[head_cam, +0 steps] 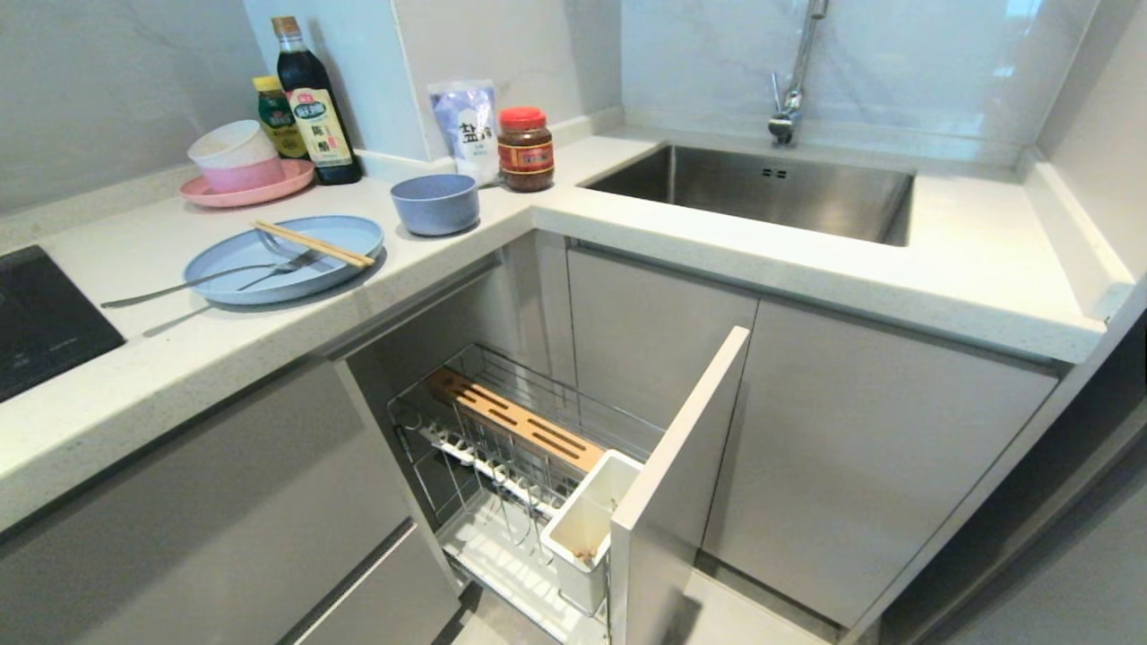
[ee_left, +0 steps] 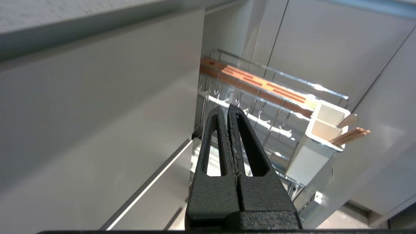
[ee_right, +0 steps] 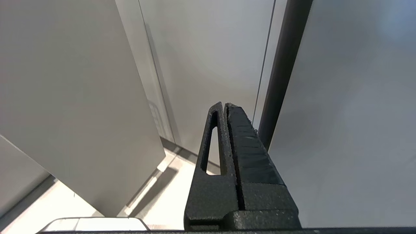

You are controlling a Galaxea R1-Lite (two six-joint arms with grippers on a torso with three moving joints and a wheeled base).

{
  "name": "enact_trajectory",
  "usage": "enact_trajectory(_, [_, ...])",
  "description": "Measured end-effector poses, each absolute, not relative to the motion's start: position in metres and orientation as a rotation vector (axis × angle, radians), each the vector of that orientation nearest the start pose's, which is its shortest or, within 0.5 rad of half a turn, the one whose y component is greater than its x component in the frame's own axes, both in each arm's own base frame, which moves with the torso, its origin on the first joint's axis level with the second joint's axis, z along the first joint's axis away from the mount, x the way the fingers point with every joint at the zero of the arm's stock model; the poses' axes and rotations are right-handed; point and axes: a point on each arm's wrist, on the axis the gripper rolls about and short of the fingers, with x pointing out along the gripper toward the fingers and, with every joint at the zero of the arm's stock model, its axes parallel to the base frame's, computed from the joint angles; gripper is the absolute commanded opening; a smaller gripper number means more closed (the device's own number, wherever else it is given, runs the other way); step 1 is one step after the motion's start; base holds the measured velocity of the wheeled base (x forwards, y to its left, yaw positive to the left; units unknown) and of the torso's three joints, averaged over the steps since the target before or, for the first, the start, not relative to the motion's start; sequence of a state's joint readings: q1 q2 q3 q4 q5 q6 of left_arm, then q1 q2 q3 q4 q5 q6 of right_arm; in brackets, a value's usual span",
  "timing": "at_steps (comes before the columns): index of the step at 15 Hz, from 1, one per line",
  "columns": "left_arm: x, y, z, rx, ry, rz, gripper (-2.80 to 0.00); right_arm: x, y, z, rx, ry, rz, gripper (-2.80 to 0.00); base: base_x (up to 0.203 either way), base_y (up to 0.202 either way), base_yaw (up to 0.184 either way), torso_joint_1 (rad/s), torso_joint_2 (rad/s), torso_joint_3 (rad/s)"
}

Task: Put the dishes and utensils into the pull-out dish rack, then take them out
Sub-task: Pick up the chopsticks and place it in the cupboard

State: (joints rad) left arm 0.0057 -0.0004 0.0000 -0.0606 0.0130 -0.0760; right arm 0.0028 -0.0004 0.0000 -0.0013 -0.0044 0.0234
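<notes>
Corner kitchen, dish rack pulled out, both grippers pressed together and empty.

Upper left of the head view, a soy bottle [head_cam: 308, 100], salt bag [head_cam: 466, 125] and red-lidded jar [head_cam: 525, 149] crowded the speckled pale countertop [head_cam: 681, 246] behind the matte blue-grey bowl [head_cam: 435, 203]. The shallow light-blue plate [head_cam: 278, 262] carried wooden chopsticks [head_cam: 314, 244], with a fork [head_cam: 269, 271] across its rim. At lower centre stood the chrome wire rack [head_cam: 529, 466]. The left gripper [ee_left: 227, 109] faced it; the right gripper [ee_right: 224, 105] faced grey cabinet doors [ee_right: 208, 58].

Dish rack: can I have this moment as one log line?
dish rack pulled out | plate, bowl on counter | both end effectors shut, empty
</notes>
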Motion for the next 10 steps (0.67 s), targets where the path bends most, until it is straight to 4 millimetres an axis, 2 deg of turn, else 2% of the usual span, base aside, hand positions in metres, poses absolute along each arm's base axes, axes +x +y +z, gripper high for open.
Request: enact_trajectory(10, [-0.0230,0.0002,0.0817,-0.076,-0.062,0.017,-2.80,-0.0229,-0.0002,0.0756,0.023,-0.002,-0.002,-2.80,0.000,0.000,0.000,0.005,0.00,-0.197])
